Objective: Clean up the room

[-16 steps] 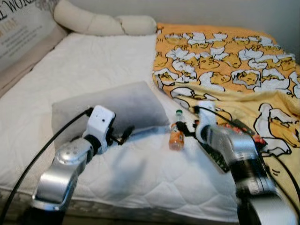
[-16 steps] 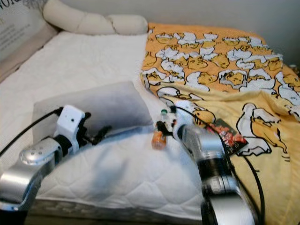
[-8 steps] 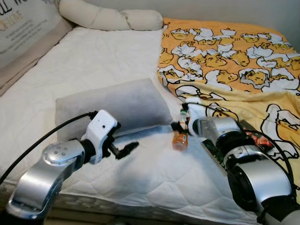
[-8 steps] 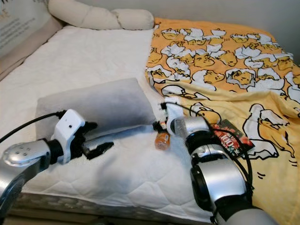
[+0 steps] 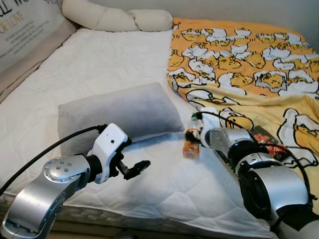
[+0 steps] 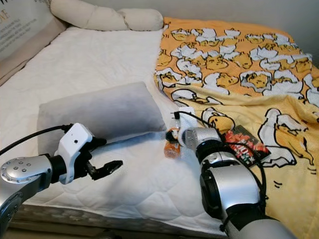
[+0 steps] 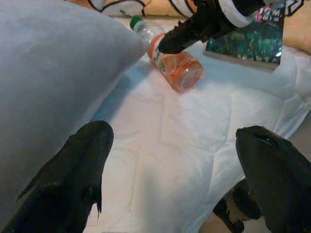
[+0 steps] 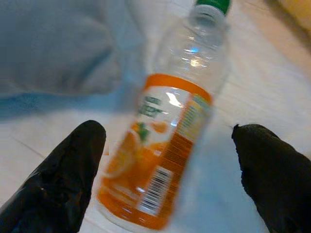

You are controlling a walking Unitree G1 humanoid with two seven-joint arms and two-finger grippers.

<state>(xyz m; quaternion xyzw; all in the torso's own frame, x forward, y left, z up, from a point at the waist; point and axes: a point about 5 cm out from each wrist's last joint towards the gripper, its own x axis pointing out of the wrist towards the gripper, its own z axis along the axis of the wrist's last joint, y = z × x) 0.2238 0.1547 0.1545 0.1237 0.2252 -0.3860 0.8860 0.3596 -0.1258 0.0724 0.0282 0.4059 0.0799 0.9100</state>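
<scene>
My right gripper (image 8: 167, 167) spread wide around a clear plastic bottle with an orange label and green cap (image 8: 170, 141).

The bottle lies on its side on the white quilted mattress (image 5: 164, 184), between my parted fingers, untouched, just beside the grey pillow (image 5: 119, 112). My left gripper (image 5: 137, 168) hovers open and empty, near the pillow.

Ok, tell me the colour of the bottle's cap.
Green; the bottle cap shows best in the right wrist view.

we see a clear plastic bottle (image 5: 191, 143) with an orange label and green cap, lying on its side on the white mattress (image 5: 99, 69), near the grey pillow (image 5: 119, 112).
</scene>
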